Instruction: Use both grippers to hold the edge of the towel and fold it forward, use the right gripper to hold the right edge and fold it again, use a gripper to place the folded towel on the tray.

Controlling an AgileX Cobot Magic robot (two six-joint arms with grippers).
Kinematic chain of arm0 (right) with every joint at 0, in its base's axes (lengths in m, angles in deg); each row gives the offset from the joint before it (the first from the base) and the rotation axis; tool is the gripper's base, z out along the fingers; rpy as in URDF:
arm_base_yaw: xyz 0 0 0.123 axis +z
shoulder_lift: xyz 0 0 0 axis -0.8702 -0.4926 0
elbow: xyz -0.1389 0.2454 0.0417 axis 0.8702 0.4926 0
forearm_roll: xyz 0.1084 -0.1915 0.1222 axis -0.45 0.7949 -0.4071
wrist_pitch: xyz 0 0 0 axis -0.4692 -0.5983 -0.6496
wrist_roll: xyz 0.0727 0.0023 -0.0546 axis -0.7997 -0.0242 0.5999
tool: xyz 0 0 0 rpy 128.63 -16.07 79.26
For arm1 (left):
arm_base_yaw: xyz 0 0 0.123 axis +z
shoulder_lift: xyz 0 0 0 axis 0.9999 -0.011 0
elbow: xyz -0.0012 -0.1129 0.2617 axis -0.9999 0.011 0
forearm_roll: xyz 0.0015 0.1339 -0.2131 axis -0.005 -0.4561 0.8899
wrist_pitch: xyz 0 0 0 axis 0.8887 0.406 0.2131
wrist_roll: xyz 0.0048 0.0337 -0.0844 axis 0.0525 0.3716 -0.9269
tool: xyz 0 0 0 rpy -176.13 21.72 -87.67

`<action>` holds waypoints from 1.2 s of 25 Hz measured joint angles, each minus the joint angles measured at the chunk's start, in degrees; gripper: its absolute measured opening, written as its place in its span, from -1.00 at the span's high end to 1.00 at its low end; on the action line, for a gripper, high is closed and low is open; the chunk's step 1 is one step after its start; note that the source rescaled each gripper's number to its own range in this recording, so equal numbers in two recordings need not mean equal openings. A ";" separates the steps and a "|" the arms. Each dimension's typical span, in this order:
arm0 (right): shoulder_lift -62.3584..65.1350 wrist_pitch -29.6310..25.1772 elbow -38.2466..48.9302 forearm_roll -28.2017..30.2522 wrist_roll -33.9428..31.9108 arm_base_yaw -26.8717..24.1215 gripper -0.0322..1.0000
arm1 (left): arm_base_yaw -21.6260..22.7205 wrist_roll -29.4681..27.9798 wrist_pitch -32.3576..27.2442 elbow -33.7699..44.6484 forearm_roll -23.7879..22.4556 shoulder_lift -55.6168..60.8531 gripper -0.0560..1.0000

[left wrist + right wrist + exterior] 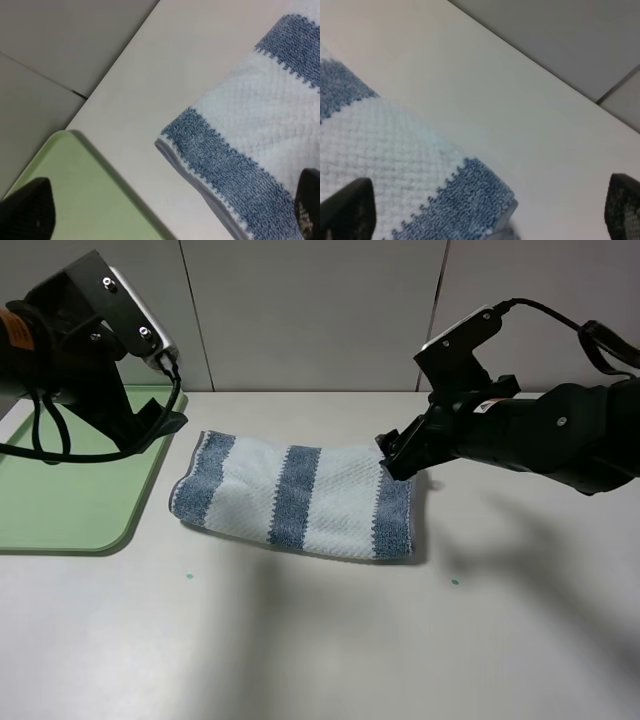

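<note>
While towel [300, 495] lies on table [320, 640], left gripper [165, 425] above tray [60, 510] edge.

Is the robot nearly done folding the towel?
Not yet. The towel looks folded once already. The right gripper hovers open at its right edge, so the second fold is next. The left gripper hangs open near the tray, and the towel is not on the tray yet.

One towel [300, 500], one tray [60, 520] and one counter [300, 640] are here, plus two of a kind: the left gripper [165, 426] and the right gripper [392, 456].
</note>
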 joint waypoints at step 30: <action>0.00 -5.80 0.00 -2.77 -1.30 0.00 -1.00 | 0.00 -12.02 -24.67 0.05 0.00 26.92 -0.90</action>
